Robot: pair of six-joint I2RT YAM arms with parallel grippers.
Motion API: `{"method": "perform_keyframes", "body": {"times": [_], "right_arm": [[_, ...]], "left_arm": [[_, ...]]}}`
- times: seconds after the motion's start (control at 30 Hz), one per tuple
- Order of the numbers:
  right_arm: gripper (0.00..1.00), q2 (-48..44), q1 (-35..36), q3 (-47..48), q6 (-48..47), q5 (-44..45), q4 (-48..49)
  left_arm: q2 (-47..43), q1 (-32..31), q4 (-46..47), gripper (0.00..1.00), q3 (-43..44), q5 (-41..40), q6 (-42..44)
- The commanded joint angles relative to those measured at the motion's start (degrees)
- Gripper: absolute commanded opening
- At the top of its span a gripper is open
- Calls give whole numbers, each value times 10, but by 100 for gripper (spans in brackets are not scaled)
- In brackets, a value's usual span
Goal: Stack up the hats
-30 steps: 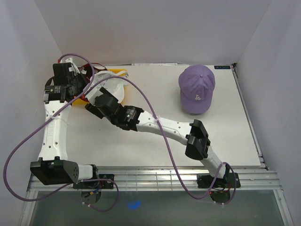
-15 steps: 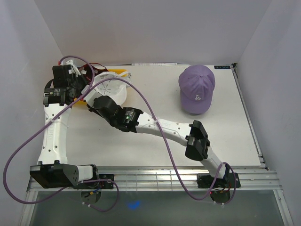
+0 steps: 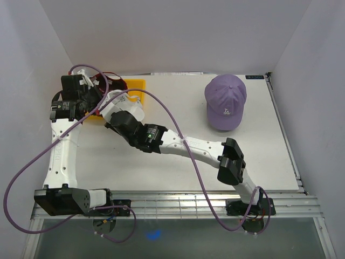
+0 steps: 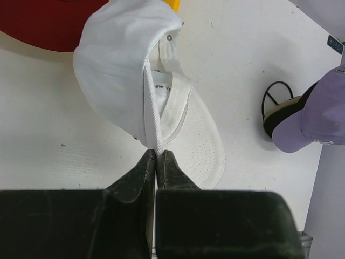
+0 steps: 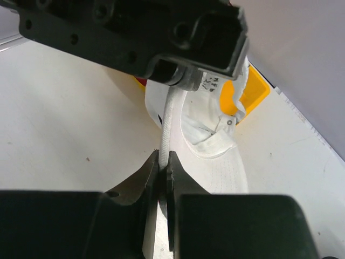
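The white hat [image 3: 128, 103] hangs folded at the back left, held edge-on between both grippers. My left gripper [image 4: 156, 156] is shut on the white hat's [image 4: 124, 70] rim band. From the opposite side my right gripper [image 5: 163, 157] is shut on the same rim of the white hat [image 5: 215, 156], its brim drooping above the table. In the top view the left gripper [image 3: 103, 98] and right gripper [image 3: 116, 110] sit close together. A dark red hat [image 4: 43, 24] lies just behind. The lavender hat [image 3: 225, 102] rests crown up at the back right.
A yellow tray [image 3: 136, 86] stands at the back left corner, behind the white hat, with the dark red hat [image 3: 115, 82] over it. White walls close in the table on three sides. Purple cables arch over both arms.
My right gripper has shut on the white hat's rim. The hat has bunched up and shifted left, uncovering more of the yellow tray. The left gripper keeps its hold.
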Motion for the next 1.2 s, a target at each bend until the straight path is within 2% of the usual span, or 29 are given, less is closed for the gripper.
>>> {"method": "perform_keyframes", "body": {"times": [0.0,0.07,0.1,0.17,0.2,0.33,0.53,0.63,0.77,0.93,1.0,1.17], "right_arm": [[8,-43,-5,-7,40,-10,13],[8,-49,-5,-10,50,-15,9],[8,-56,-5,-13,53,-18,9],[8,-64,-5,-22,62,-20,9],[8,-73,-5,-25,65,-22,9],[8,-91,-6,-37,78,-31,7],[8,-118,-16,-63,103,-37,-1],[8,-139,-32,-76,144,-50,-6],[8,-172,-74,-80,218,-89,-27],[8,-248,-188,-116,364,-199,-16],[8,-289,-238,-159,430,-232,27],[8,-384,-342,-248,562,-246,102]], "left_arm": [[-22,-3,25,7,22,43,-2],[-22,-3,27,13,31,44,-3],[-21,-3,28,22,34,47,-4],[-20,-3,35,34,42,48,-8],[-21,-3,37,43,45,48,-10],[-4,-3,51,54,71,63,-23],[30,-3,51,58,163,65,-45],[51,-3,45,58,219,59,-57],[54,-3,52,58,244,63,-80],[18,-3,68,57,200,69,-89],[1,-3,76,57,172,72,-89],[-58,-3,109,56,56,95,-93]]}}
